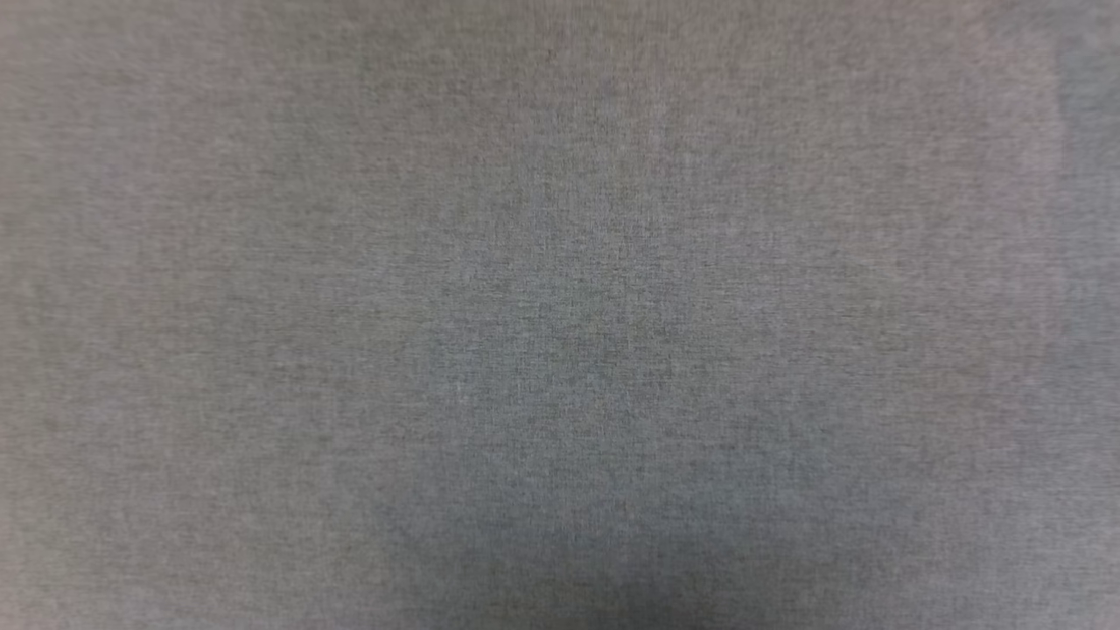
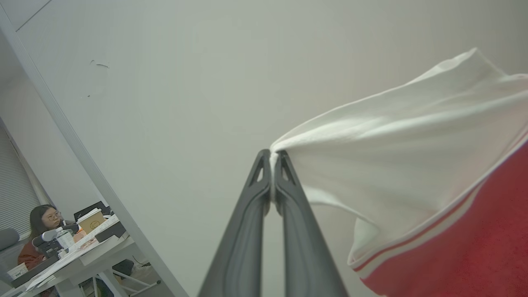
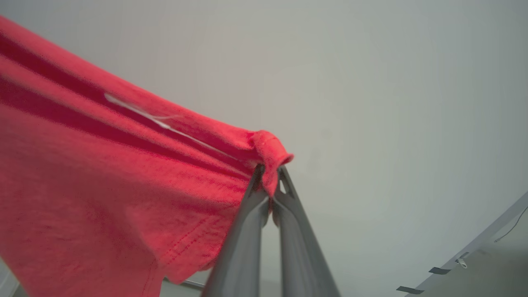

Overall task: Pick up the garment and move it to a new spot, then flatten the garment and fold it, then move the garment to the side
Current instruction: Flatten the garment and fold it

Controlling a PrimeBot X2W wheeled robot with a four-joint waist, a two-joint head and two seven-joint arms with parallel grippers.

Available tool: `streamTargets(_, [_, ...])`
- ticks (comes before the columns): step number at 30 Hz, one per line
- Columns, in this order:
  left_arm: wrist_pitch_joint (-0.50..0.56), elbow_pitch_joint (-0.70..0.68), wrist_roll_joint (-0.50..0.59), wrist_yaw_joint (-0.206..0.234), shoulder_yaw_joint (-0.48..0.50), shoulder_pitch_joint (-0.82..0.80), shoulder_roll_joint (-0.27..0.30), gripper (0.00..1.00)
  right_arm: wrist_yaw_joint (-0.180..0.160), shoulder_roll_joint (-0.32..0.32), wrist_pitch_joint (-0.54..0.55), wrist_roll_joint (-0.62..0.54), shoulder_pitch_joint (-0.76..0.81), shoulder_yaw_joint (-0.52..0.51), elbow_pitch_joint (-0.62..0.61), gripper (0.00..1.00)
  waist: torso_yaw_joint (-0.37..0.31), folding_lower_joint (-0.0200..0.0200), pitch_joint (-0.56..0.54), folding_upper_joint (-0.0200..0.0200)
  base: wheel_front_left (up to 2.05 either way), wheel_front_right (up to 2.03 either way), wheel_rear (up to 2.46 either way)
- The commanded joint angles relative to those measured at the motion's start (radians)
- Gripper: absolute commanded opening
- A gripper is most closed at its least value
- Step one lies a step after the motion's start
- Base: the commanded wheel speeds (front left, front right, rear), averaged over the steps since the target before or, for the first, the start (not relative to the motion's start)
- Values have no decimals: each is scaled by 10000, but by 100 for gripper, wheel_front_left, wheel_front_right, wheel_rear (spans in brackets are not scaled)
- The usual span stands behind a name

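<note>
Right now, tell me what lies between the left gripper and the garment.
Nothing: the left gripper is shut directly on the garment at its white sleeve edge, as the left wrist view shows.

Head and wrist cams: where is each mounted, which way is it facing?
Head: on the head, facing down at grey fabric.
Left wrist: looks along left gripper, shut on the garment, toward a pale wall.
Right wrist: along right gripper, shut on the garment, toward a pale wall.
Shared: wrist views both show the garment.
</note>
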Motion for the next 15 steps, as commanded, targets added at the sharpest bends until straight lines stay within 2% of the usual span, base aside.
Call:
streamTargets(1, [-334,555,243,111,113,-523,133,0,-98,-79,-211,-306,-273,-40,486,0,-27,-3,849,-1,0,0,0])
streamTargets(5, [-1635,2244,516,18,-57,-1584,-312,0,-98,343,-1136,-893,-1365,86,1754,0,16,-3,1096,-1,0,0,0])
streamTargets(8, [-2387,3224,531,-37,-187,-1731,-575,0,-98,704,-1702,-967,-1787,42,2517,0,89,-3,1206,-1,0,0,0])
streamTargets(15, [-3632,4596,112,-208,-750,-438,-1374,0,-98,1223,-3102,-781,-1367,441,3629,0,363,-3,1070,-1,0,0,0])
